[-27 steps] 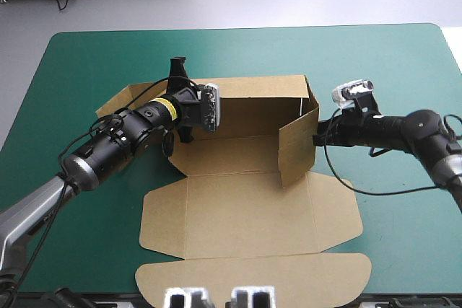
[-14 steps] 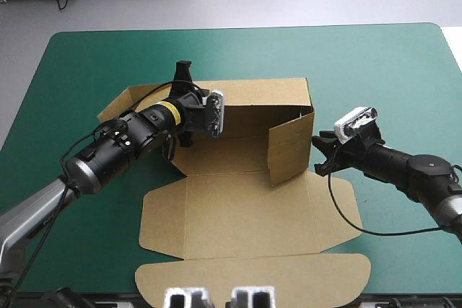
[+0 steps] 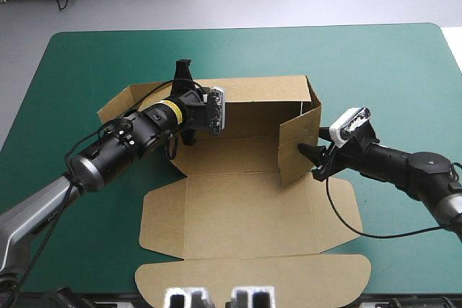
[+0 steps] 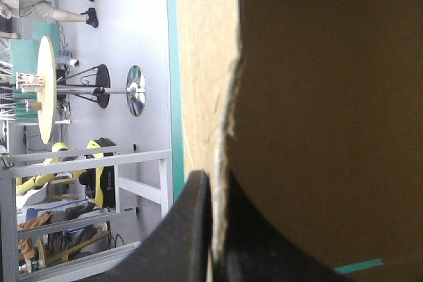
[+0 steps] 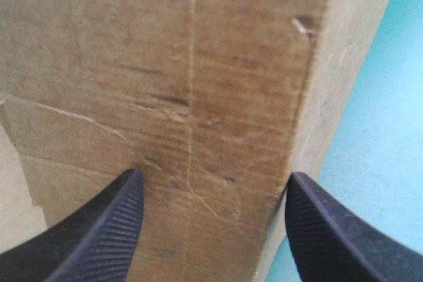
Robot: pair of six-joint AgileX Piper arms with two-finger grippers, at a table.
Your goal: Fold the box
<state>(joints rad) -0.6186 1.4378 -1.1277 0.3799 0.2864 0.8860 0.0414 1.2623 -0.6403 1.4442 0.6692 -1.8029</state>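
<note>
The brown box (image 3: 245,207) lay on the bench (image 3: 86,63), back and right walls raised. The left gripper (image 3: 182,77) pinched the back wall. The right gripper (image 3: 312,160), fingers spread, faced the right wall, and I'd grip that by its edge.

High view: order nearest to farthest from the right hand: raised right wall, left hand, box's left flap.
1. Raised right wall, right at the right hand.
2. Left hand, at the back wall's left end.
3. Left flap, farthest left.
</note>
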